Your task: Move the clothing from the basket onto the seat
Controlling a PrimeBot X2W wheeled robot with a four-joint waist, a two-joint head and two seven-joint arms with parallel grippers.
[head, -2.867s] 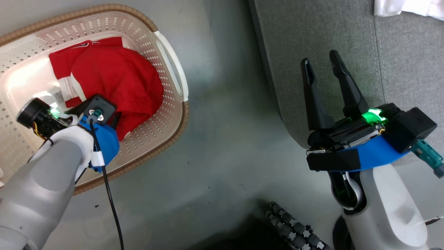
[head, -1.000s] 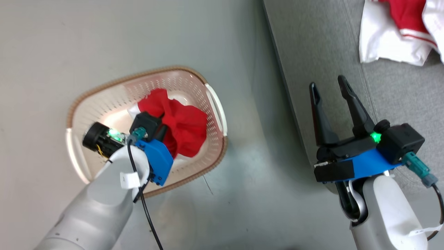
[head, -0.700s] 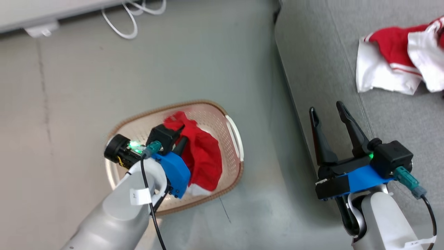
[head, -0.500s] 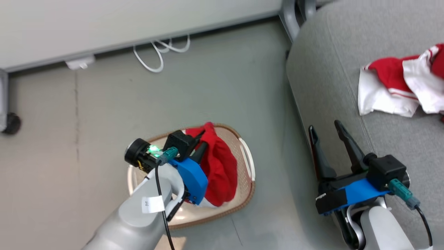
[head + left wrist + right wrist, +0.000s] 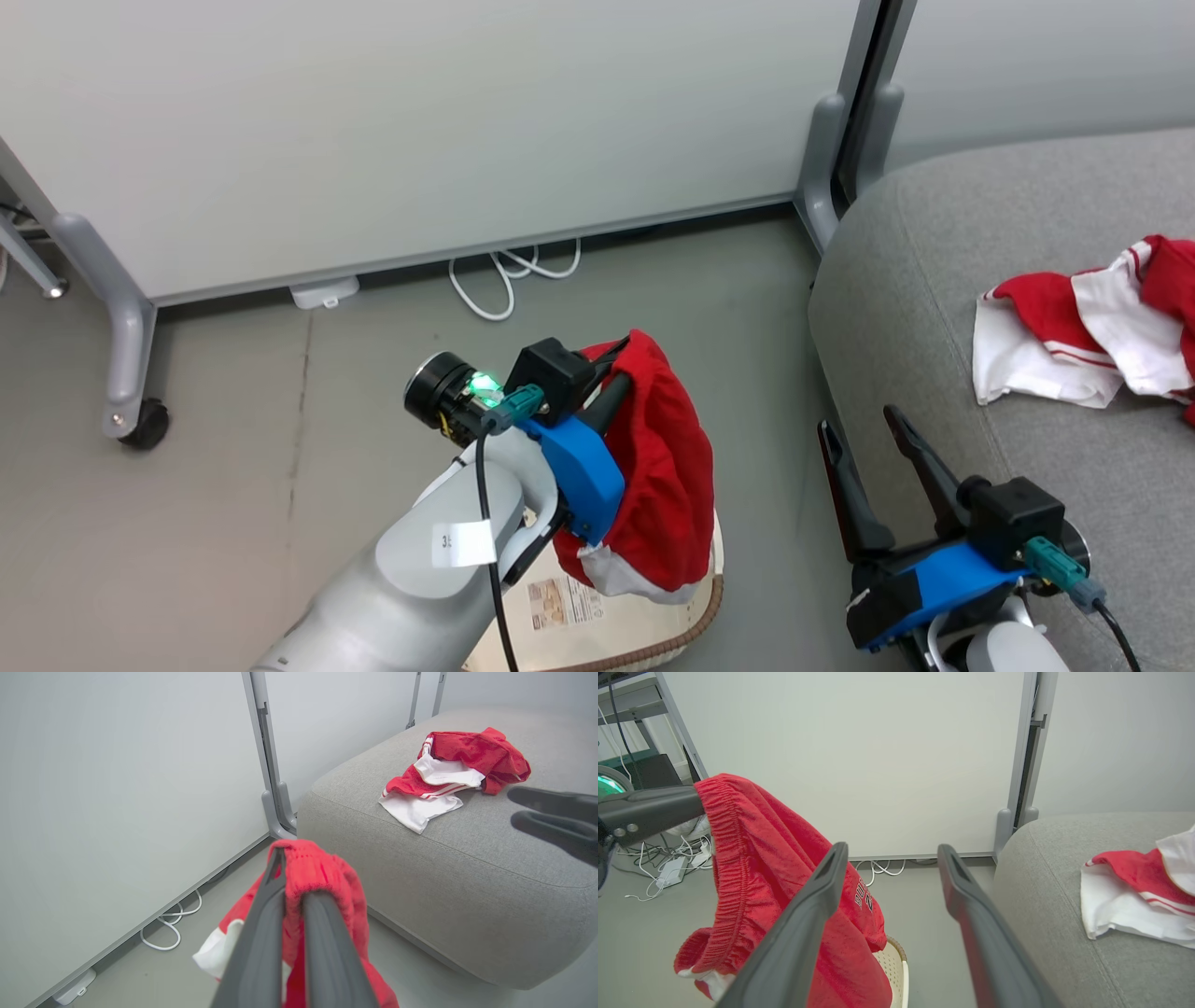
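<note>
The left gripper [image 5: 624,359] is clamped shut on the gathered waistband of a red garment [image 5: 667,485]. In the left wrist view the two fingers [image 5: 261,933] are seen almost together, with the fabric [image 5: 322,868] pinched between them and bunched over their tips. The garment is held up in the air and hangs down from the gripper, red for most of its length with a white panel at the bottom. Small lettering is seen on it in the right wrist view [image 5: 761,849].

The basket [image 5: 695,616] stands on the floor under the hanging garment, just beside the seat [image 5: 934,280], and is partly hidden by the left arm. A sticker [image 5: 565,602] is seen inside it. Whether the garment's lowest hem touches the basket cannot be told.

The right gripper [image 5: 859,422] is held with its jaws wide open and nothing between them. It is placed near the seat's front corner, its fingers [image 5: 817,891] pointing towards the partition [image 5: 420,121].

The other garment [image 5: 1074,327] lies crumpled on top of the seat, red and white with thin striped trim, apart from both grippers. It is also seen in the left wrist view [image 5: 448,770] and at the right edge of the right wrist view [image 5: 1134,882].

A white cable [image 5: 509,280] lies looped on the floor at the foot of the partition, and a caster [image 5: 145,425] is seen at the left.
</note>
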